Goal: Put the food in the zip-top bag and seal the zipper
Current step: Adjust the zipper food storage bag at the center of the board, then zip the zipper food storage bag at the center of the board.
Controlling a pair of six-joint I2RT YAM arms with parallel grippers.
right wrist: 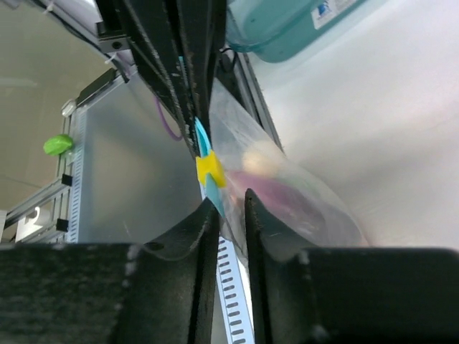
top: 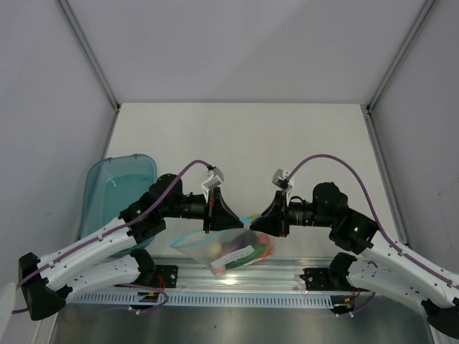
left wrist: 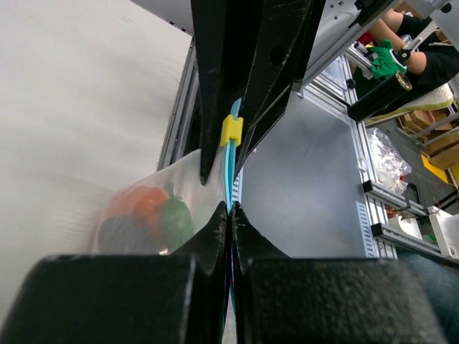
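Closest in the left wrist view, the left gripper (left wrist: 230,210) fills the bottom edge, its fingers pressed together on the zipper (left wrist: 229,179). The light-blue strip runs up from between them at centre frame. Just beyond, a yellow slider (left wrist: 232,130) sits on the strip, flanked by the black fingers (left wrist: 215,86) of the right gripper (left wrist: 226,170), which comes down from the top edge. At lower left of that frame the zip-top bag (left wrist: 193,175) holds an orange round fruit (left wrist: 147,201), a green bell pepper (left wrist: 176,221) and a dark piece too blurred to name.

At bottom centre of the right wrist view, the right gripper (right wrist: 232,204) shows a narrow gap with bag film in it. Whether it pinches cannot be told. Through the plastic at centre right show an egg shape (right wrist: 262,159) and a purple eggplant (right wrist: 272,195). Farther off, the teal tray (right wrist: 287,29) lies along the upper edge.

From above, the bag hangs between both grippers at lower centre, over the metal rail (top: 287,269). The tray sits at left on the white table (top: 244,143).
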